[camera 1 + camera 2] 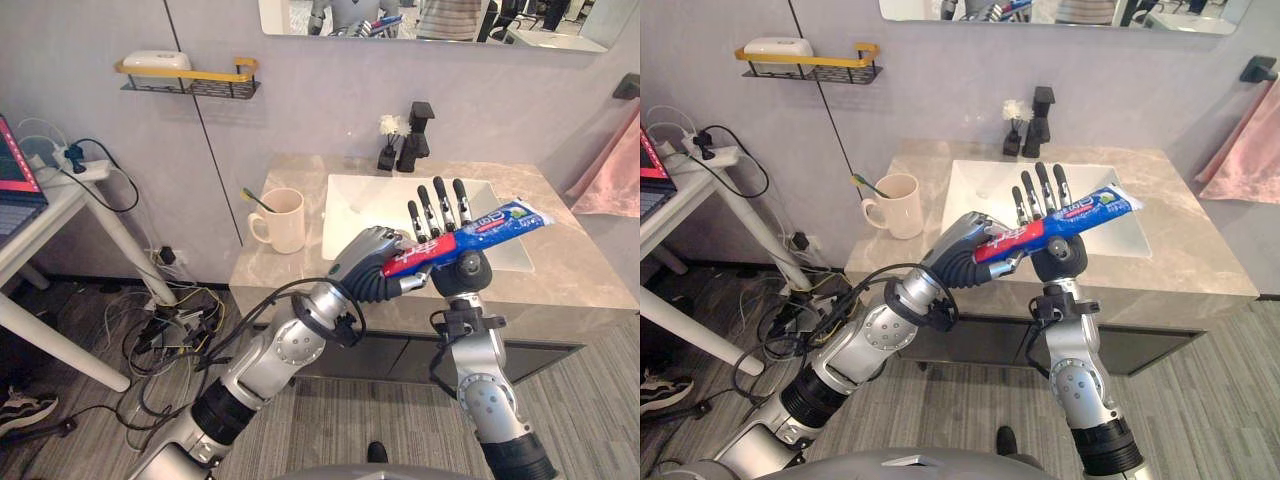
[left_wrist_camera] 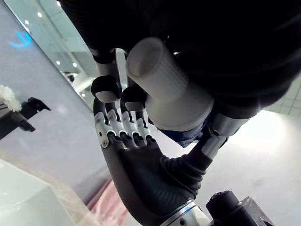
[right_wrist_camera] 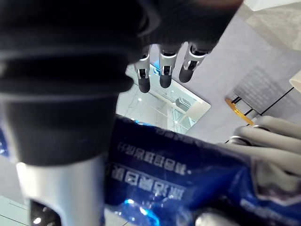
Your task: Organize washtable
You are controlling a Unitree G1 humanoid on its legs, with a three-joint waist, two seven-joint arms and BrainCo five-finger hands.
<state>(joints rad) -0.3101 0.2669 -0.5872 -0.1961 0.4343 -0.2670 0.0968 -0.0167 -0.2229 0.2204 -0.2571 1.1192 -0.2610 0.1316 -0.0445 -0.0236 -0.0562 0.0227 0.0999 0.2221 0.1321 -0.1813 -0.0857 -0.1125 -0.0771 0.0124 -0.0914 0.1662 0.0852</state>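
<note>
A red and blue toothpaste tube (image 1: 470,234) is held in the air over the front edge of the marble washtable (image 1: 283,272). My left hand (image 1: 372,262) is shut on its red cap end; the white ribbed cap (image 2: 164,80) shows close in the left wrist view. My right hand (image 1: 438,212) stands upright just behind the tube, fingers straight and open, with the tube's blue part (image 3: 188,179) lying across its palm. A cream mug (image 1: 283,220) with a green toothbrush in it stands on the counter's left side.
A white sink basin (image 1: 352,210) is set into the counter, with a black faucet (image 1: 415,135) behind it. A yellow-railed wall shelf (image 1: 190,82) carries a white box. A pink towel (image 1: 610,170) hangs at right. A white side table (image 1: 45,205) and floor cables are at left.
</note>
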